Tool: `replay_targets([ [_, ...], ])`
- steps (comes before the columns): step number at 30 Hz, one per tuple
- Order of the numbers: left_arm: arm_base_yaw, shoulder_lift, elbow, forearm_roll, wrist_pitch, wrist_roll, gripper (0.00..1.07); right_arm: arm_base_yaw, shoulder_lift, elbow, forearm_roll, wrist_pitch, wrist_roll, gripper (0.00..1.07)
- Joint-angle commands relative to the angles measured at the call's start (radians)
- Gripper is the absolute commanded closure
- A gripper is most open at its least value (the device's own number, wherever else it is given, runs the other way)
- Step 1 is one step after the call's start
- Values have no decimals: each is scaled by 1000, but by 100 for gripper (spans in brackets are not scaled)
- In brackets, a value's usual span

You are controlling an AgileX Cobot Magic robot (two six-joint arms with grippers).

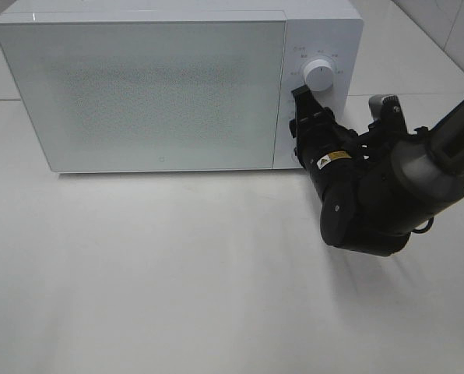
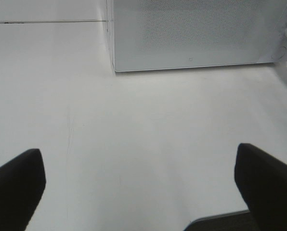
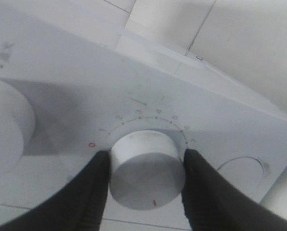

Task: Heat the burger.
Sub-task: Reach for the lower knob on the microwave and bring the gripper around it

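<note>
Black fingers (image 3: 93,192) of the right gripper (image 3: 146,185) pinch the lower white round plastic knob (image 3: 146,166) on the control panel (image 1: 349,31); the burger shows in no view.
The burger is most likely behind the closed frosted door (image 1: 138,86) of the white microwave oven (image 1: 318,4), though that is unconfirmed. For a clean turn, hold the wrist square to the panel and twist about the knob's own axis, jaws pressing its flanks evenly so its red mark (image 3: 154,203) tracks the printed scale (image 3: 148,118) without slipping. In the high view a second white round knob (image 1: 320,75) sits at 12 o'clock of the gripped one, near enough to brush; the arm enters from 4 o'clock. The left gripper (image 2: 139,185), jaws spread wide and empty, hangs over the white table (image 1: 177,273) toward the oven's 7 o'clock, out of the way.
</note>
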Motion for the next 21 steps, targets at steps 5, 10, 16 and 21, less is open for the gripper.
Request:
replay_targets([
  [5,3,-17,3,-8,-11,-2,6,-6,-10,-32,-84,-210,384,107],
  [10,3,-17,3,-8,-11,-2,6,-6,-10,-32,-84,-210,442,107],
  [16,3,-17,3,-8,-11,-2,6,-6,-10,-32,-84,-210,577,107],
  [21,3,-17,3,-8,-11,-2,6,-6,-10,-32,-84,-210,579,107],
])
